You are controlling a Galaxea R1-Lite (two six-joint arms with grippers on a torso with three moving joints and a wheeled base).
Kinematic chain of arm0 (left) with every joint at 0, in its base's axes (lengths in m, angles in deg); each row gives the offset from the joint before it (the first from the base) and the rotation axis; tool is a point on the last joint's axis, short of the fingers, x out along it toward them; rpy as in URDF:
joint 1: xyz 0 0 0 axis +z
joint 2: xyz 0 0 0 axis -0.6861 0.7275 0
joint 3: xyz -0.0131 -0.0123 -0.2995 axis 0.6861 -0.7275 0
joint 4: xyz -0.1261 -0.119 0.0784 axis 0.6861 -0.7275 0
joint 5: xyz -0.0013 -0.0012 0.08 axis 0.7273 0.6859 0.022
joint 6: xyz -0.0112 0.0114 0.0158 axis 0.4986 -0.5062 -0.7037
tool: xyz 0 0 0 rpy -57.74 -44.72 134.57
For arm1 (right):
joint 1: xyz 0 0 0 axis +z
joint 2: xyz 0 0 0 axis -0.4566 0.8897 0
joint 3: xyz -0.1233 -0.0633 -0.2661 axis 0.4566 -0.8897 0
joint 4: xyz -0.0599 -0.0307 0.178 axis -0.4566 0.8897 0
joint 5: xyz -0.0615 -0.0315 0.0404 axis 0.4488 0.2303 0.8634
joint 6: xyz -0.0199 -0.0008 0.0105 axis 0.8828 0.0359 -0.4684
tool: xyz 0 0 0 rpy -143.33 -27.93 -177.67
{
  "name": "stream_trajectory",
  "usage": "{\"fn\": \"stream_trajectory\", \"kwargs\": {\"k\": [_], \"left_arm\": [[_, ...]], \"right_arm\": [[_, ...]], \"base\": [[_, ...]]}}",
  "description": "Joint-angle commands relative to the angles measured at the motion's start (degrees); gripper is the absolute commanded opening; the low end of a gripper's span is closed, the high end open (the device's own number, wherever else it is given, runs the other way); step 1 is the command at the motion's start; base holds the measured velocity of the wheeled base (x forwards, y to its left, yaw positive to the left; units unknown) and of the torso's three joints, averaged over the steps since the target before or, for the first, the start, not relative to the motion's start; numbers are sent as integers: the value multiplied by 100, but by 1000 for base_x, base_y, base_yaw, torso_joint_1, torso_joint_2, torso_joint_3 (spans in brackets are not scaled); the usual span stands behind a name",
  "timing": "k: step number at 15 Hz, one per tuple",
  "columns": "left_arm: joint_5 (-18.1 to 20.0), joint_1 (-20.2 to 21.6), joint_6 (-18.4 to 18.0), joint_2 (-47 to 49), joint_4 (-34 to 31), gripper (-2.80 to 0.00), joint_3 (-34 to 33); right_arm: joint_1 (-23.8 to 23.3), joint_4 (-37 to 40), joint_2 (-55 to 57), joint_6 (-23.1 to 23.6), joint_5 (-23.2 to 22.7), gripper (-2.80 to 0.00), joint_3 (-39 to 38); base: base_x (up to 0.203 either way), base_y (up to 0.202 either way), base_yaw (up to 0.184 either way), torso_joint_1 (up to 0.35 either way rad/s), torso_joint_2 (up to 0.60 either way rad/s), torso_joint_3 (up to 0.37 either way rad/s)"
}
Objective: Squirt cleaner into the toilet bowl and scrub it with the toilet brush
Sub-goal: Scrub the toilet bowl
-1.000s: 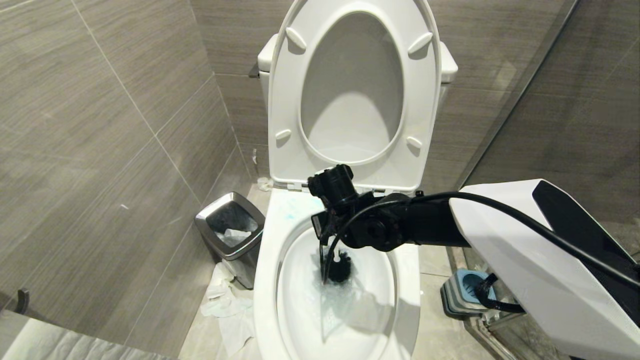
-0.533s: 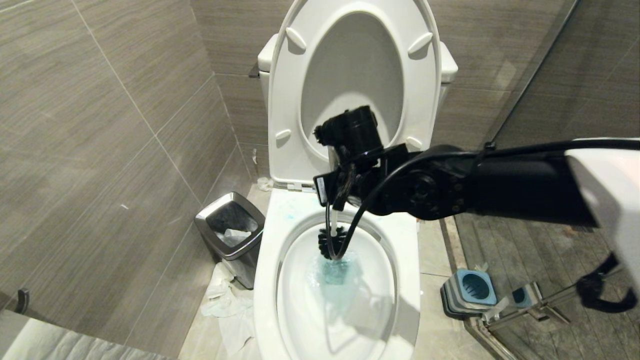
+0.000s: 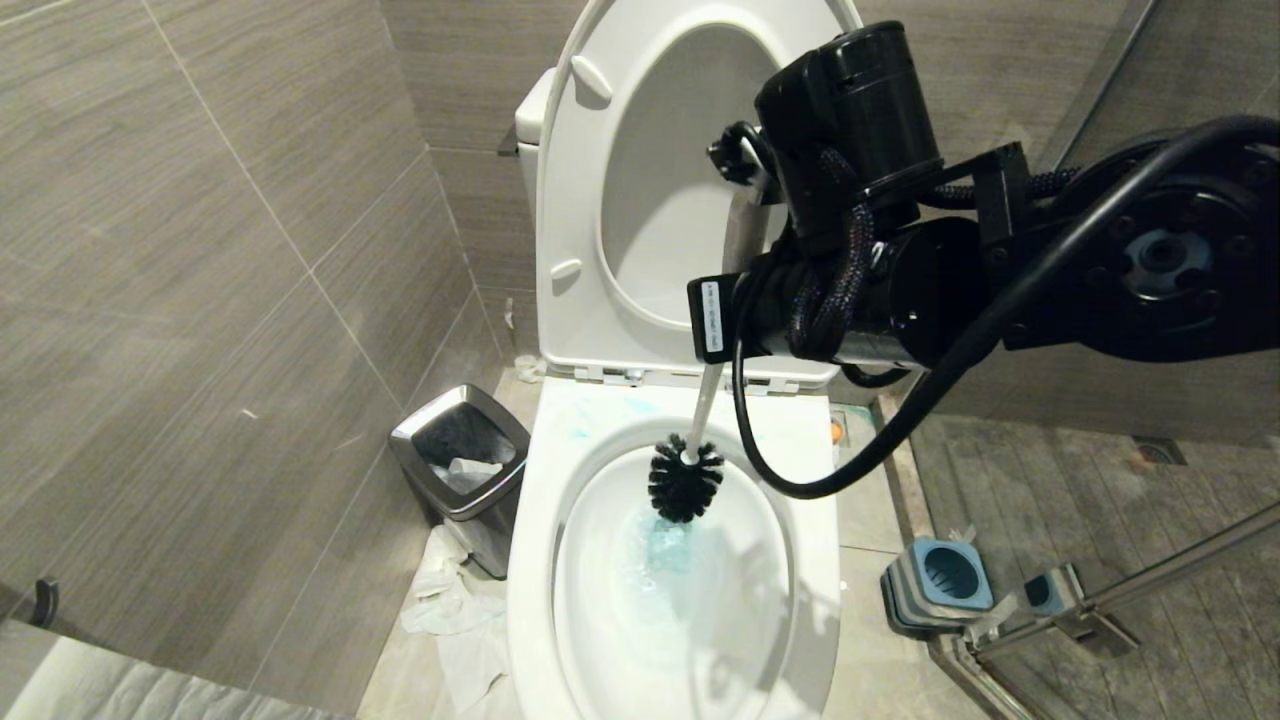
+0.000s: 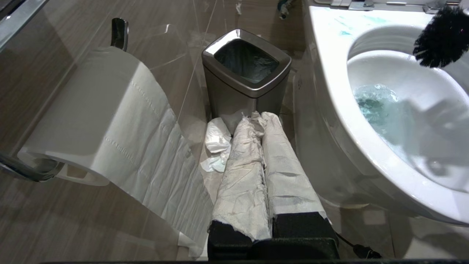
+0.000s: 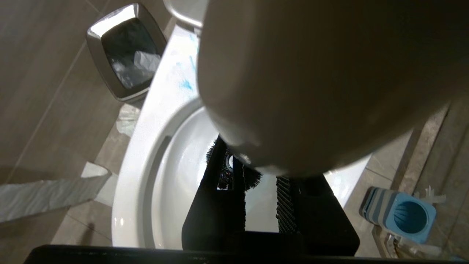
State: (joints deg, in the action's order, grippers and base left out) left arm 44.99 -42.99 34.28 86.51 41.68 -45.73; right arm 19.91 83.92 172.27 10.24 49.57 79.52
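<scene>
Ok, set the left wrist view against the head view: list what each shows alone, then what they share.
Only the left wrist view: the left gripper, fingers wrapped in white paper and shut together.

Only the head view: the raised seat and lid, the blue-and-grey brush holder on the floor, and the right arm holding the toilet brush by its handle.

Both: the toilet paper roll on its holder, the toilet bowl with blue-tinted water, the toilet brush head lifted above it, the steel-rimmed bin, and crumpled tissue on the floor.

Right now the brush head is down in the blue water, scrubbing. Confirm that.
Not right: the toilet brush hangs clear above the blue water, held by the right gripper. The head view shows the gap.
</scene>
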Motion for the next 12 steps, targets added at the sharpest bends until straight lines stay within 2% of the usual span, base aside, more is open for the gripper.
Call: {"fn": "stream_trajectory", "kwargs": {"k": [1,5,12], "left_arm": [[1,2,2,-4,5,-280,-44],[-7,2,17,5,5,-280,-44],[-7,2,20,-4,5,-280,-44]], "right_arm": [[-26,-5,68,-12,22,-280,-160],[-297,-157,802,50,34,-280,-84],[-445,-443,1949,433,34,-280,833]], "base": [[0,0,0,0,0,0],[0,0,0,0,0,0],[0,0,0,0,0,0]]}}
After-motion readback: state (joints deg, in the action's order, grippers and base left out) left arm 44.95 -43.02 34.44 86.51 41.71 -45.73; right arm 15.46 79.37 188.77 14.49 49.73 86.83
